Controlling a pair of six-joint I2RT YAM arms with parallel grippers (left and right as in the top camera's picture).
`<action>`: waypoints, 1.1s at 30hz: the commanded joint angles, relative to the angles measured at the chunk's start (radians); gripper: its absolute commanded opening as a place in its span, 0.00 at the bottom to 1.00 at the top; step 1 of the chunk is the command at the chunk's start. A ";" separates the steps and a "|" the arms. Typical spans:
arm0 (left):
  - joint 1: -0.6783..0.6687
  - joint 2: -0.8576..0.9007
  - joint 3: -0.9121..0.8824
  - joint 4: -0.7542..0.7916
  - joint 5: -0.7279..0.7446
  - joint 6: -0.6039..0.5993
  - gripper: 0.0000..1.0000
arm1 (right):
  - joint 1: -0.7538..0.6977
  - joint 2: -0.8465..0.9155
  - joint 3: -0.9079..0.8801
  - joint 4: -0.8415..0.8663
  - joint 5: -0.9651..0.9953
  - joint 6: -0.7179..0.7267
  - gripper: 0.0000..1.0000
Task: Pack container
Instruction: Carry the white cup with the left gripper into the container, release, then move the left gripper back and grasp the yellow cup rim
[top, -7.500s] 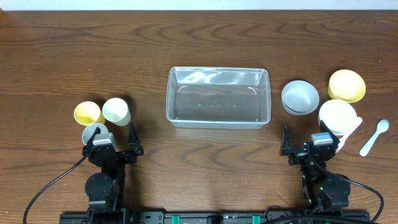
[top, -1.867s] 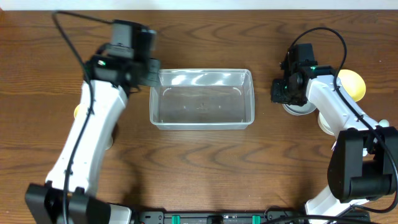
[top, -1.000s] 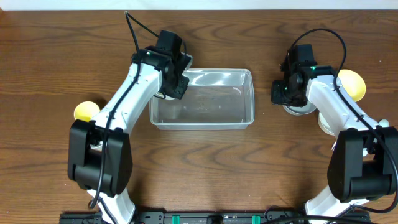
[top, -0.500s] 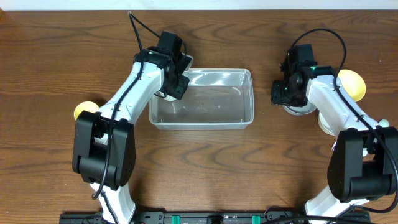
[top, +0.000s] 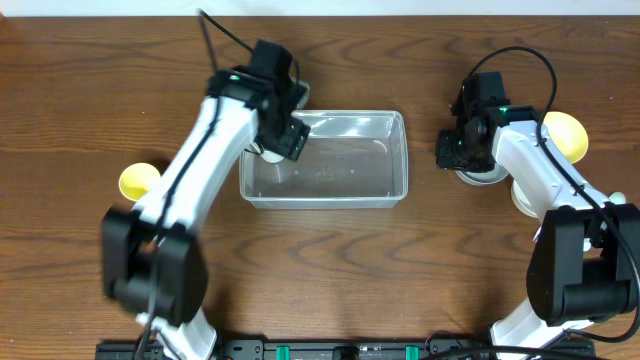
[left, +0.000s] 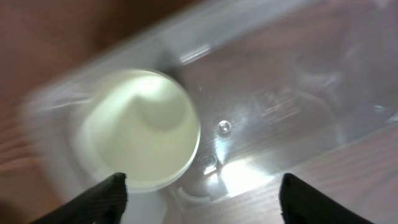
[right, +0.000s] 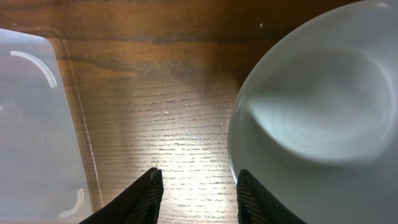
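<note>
The clear container lies at mid-table. A white cup stands upright inside its left end. My left gripper hovers just above that cup, open. In the left wrist view the cup sits in the container corner, and the left gripper has its fingers spread wide, apart from it. My right gripper is low at the left edge of a white bowl. In the right wrist view the right gripper is open over bare wood, one finger at the bowl rim.
A yellow cup stands left of the container. A yellow bowl and another white bowl sit at the right, partly under my right arm. The container's right end lies close to the left of my right gripper.
My left gripper has opened and let go of the white cup, which now stands in the container's left end. The left arm is blurred with motion. The right arm has moved to a white bowl.
</note>
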 joint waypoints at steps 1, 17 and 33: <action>0.047 -0.167 0.047 -0.029 -0.103 -0.131 0.87 | -0.006 0.000 0.016 -0.006 0.010 0.000 0.41; 0.581 -0.156 -0.101 -0.116 -0.120 -0.433 0.91 | -0.006 0.000 0.016 -0.009 0.010 -0.007 0.42; 0.590 0.144 -0.111 -0.057 -0.121 -0.433 0.90 | -0.006 0.000 0.016 -0.023 0.010 -0.007 0.43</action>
